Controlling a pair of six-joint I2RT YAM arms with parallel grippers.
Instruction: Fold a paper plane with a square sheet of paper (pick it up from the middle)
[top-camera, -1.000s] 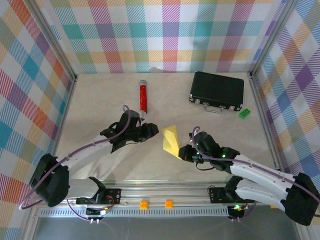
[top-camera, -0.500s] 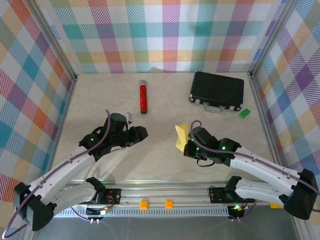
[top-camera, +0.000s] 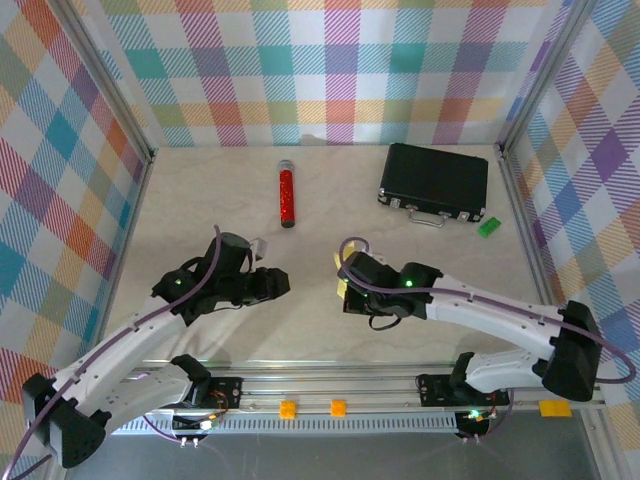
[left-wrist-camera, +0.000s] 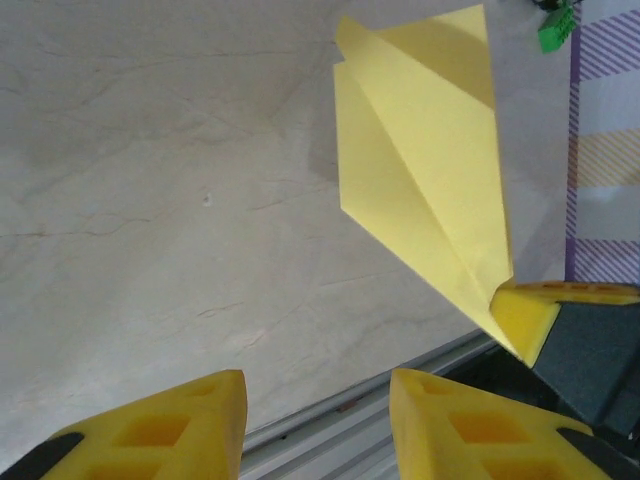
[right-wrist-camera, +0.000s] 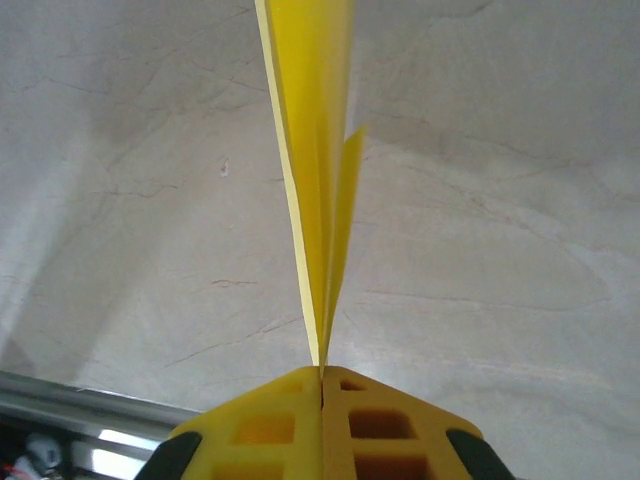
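Marbled table (left-wrist-camera: 150, 200); one paper plane (left-wrist-camera: 430, 180), seemingly lifted, pinched by right fingers (right-wrist-camera: 270, 430).

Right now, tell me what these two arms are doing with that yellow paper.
The right gripper is shut on the narrow end of the paper plane, a thin bright yellow sheet already creased into a pointed dart. The left gripper is open and faces the dart, apart from it. A red cylinder, a black case and a small green block lie untouched at the back of the table.
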